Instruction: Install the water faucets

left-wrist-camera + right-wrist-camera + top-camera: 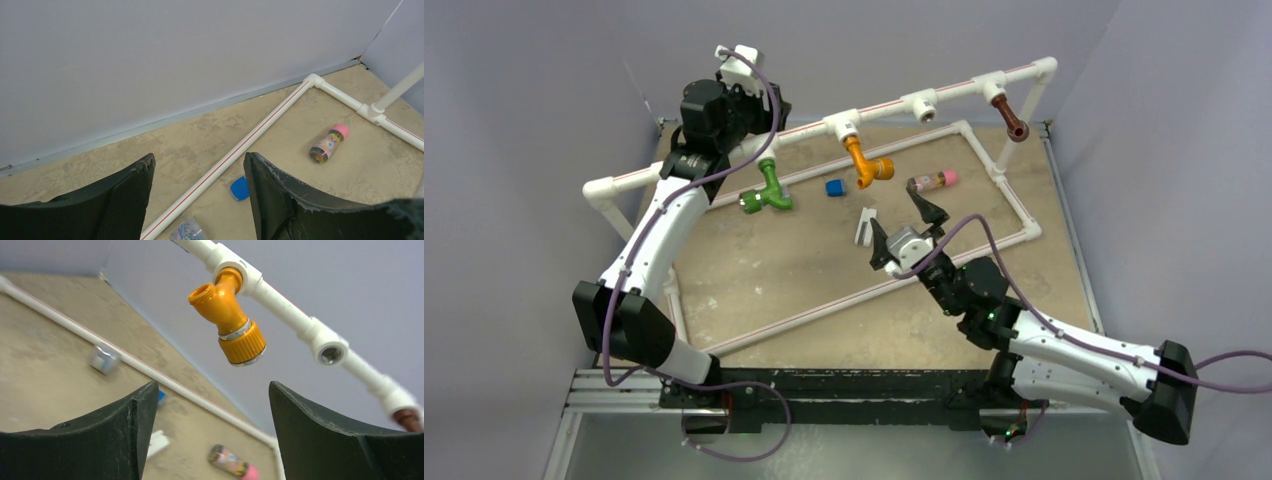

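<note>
Right gripper [904, 228] gapes wide and empty beneath the orange faucet [227, 315], which its wrist camera shows seated in a white tee [235, 270]. Only the overhead view catches the green faucet [766, 188] under the rail [884, 108]; the brown faucet [1011, 118] hangs far right. Left gripper [200, 160]: spread, holding nothing.

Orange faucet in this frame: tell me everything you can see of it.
The orange faucet looks like glossy plastic: a bent body with an open-mouthed side branch, a silvery ring and a ribbed cap at its lower end. Its upper end sits in a white tee socket on the raised pipe rail, and it hangs tilted. Only the socket touches it; the open right gripper is below, apart.
</note>
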